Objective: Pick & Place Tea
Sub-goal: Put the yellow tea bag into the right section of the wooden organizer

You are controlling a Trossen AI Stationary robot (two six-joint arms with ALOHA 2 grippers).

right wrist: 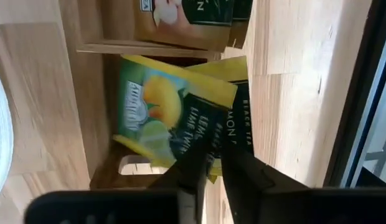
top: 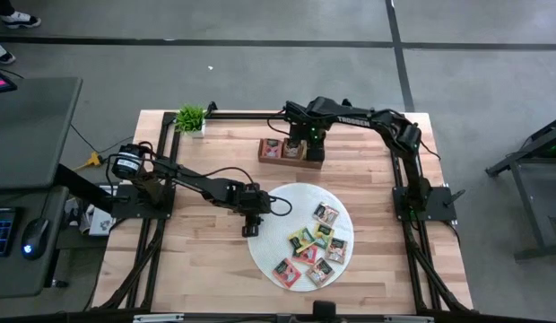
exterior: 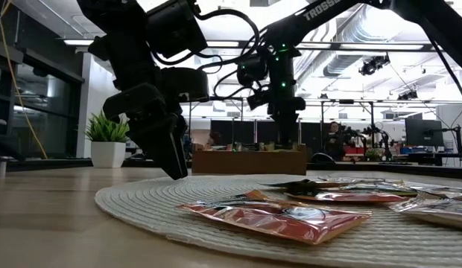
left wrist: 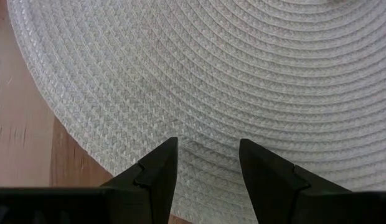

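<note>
Closest to the low camera lies a red tea packet [exterior: 279, 217] on the round white woven mat [exterior: 141, 205], with more tea packets [top: 316, 244] scattered across the mat's far half. Left gripper [top: 251, 226] hangs over the mat's edge, its jaws parted and holding nothing. Right gripper [right wrist: 213, 163] sits above the end compartment of the wooden tray [top: 288, 150] at the back of the worktop [top: 206, 278]; its jaws are opening over a yellow lemon-lime packet [right wrist: 174, 115], its dark panel reading "LEMON" and "BLACK TEA". Other packets fill the neighbouring compartments. "TROSSEN" runs along the right arm [top: 354, 117].
</note>
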